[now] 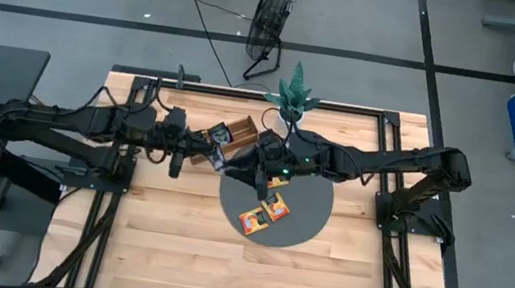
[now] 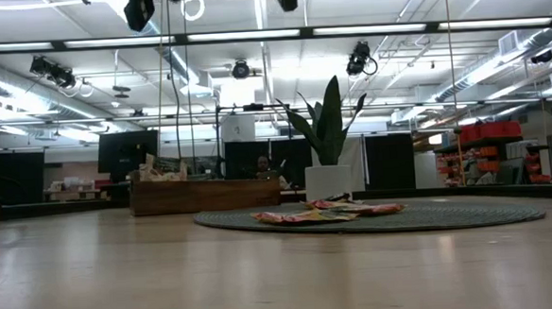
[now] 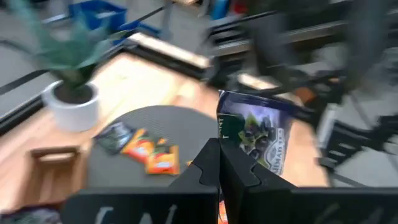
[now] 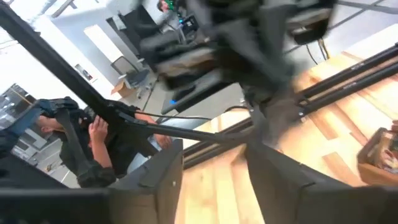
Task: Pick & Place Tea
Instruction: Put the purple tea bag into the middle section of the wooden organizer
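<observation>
one dark blue tea sachet (image 3: 256, 138) pinched in my left gripper (image 3: 219, 163), above the round mat (image 1: 302, 221) | my right gripper (image 4: 211, 163) spread, empty | orange sachets (image 1: 264, 215) on mat

table (image 1: 163, 242): pale smooth wood | mat (image 1: 314, 208): matt grey weave | sachet (image 3: 256, 134): glossy printed foil

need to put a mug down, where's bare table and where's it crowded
Free: the wide wood table strip in front of the round grey mat, and the mat's right part. Crowded: mat centre-left with orange tea sachets, and behind it the wooden tray, plant, both grippers.
</observation>
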`<state>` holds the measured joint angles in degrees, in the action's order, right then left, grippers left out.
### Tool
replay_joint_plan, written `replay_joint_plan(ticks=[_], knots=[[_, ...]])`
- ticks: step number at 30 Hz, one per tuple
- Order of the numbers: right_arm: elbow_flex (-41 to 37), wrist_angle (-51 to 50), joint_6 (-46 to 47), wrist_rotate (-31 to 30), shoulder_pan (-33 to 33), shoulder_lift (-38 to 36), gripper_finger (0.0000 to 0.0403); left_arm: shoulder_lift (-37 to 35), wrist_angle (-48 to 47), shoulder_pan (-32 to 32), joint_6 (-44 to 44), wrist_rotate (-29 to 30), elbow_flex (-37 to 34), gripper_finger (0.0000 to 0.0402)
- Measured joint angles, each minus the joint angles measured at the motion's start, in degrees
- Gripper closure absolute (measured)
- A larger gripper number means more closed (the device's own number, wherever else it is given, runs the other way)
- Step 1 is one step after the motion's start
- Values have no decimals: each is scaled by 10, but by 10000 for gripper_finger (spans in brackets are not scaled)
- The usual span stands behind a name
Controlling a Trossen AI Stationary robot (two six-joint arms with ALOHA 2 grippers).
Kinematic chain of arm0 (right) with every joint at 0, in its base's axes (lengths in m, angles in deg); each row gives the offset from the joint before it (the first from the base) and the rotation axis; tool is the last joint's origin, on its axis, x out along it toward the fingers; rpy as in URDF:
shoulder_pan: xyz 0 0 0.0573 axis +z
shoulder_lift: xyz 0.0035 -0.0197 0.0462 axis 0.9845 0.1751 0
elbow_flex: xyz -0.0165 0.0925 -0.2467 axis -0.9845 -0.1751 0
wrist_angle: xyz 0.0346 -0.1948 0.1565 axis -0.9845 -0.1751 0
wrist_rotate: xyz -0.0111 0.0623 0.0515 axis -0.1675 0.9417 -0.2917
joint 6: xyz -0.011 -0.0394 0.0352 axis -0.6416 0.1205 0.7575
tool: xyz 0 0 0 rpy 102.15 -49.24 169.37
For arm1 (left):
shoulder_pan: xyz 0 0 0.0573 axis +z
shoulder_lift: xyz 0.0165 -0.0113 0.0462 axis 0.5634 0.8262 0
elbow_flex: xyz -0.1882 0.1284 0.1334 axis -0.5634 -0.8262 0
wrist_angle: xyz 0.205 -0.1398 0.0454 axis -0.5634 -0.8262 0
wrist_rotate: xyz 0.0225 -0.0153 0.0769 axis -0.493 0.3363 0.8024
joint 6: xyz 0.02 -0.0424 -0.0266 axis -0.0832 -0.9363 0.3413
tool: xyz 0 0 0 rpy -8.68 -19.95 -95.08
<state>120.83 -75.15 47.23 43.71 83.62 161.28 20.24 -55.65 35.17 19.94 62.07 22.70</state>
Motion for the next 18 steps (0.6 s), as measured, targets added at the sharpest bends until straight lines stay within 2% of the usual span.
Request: replay_joint_plan(ticks=[5,15,18], knots=[[0,-25,-5,-44,22,-13,208,22,-36,60,16,-1,0,400],[0,-55,-5,-77,31,-7,232,133,-76,199,35,-97,0,401],[0,-58,-9,-87,31,-7,237,174,-121,231,61,-118,27,401]])
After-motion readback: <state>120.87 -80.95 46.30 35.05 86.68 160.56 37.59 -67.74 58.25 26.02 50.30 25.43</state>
